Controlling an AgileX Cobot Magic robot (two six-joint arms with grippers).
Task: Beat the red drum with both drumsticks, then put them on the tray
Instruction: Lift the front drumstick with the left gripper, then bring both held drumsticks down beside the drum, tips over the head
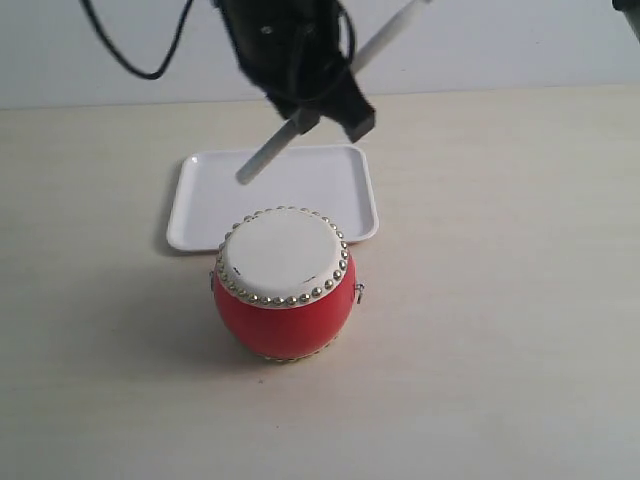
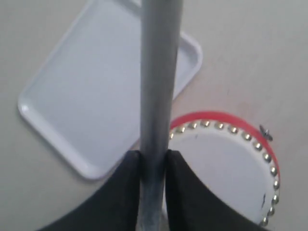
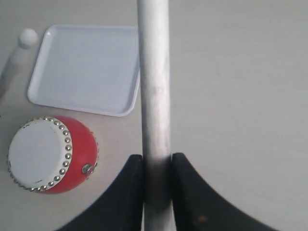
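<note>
The red drum with its cream skin and silver studs stands on the table in front of the white tray. My left gripper hangs above the tray's far edge, shut on a pale drumstick that slants down over the tray. In the left wrist view the fingers clamp this stick above the tray and the drum. My right gripper is shut on the second drumstick, well above the table and off to one side of the drum and the tray. The left gripper's stick also shows there.
The pale table spreads bare on all sides of the drum and the tray. Black cables hang at the back left. A light wall runs behind the table's far edge.
</note>
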